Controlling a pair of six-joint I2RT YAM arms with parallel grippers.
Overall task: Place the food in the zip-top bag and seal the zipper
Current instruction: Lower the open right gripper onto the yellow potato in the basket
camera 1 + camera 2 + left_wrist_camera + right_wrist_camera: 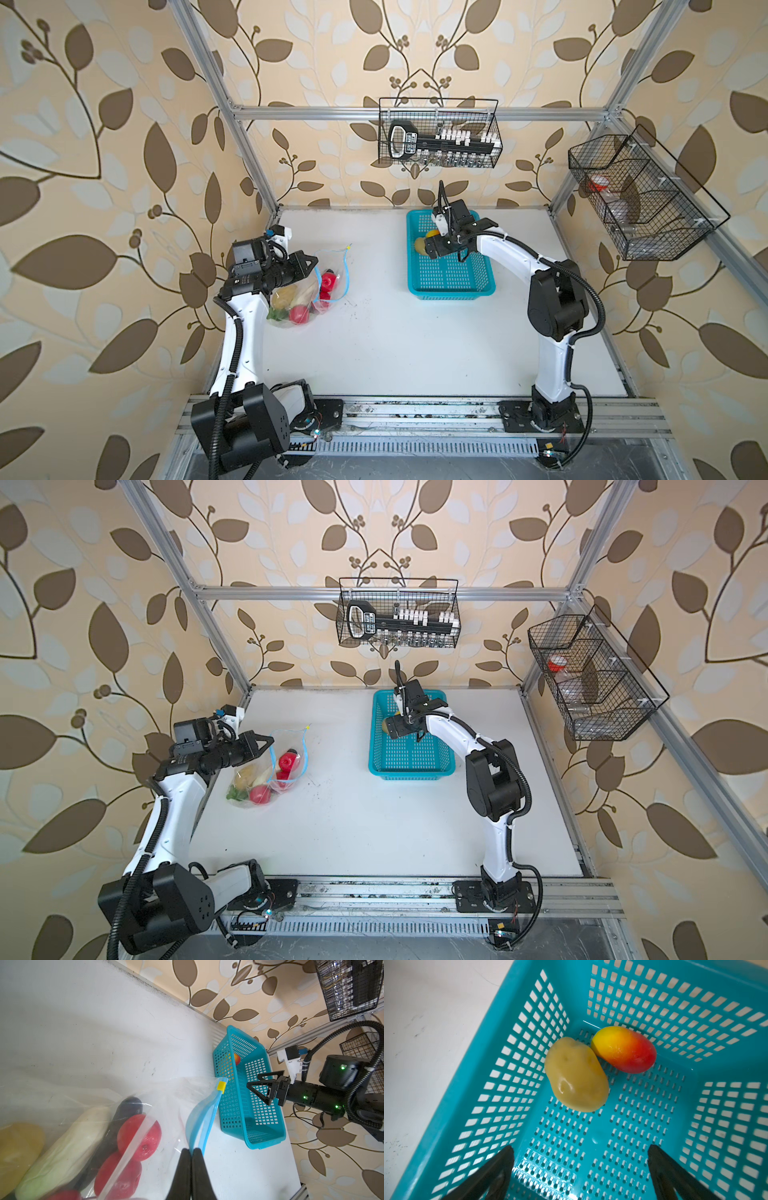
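Here our left fingers (pixel 188 1159) pinch the crinkly bag (pixel 166 1095) by its thin blue zipper (pixel 199 1118); our right fingers (pixel 504 1159), angled downward, gape empty before a glossy potato (pixel 575 1076).

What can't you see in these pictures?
The potato and red-yellow fruit in the turquoise basket: mostly covered by the right arm in both top views.
The food in the zip-top bag: blurred, cut by the left wrist view's edge.
Side wire basket's contents: too small behind mesh, top views.
The zipper inside the left fingers: hidden, left wrist view.

Leaf-patterned wallpaper (pixel 332 62), white tabletop (pixel 395 340), wire basket (pixel 496 124)
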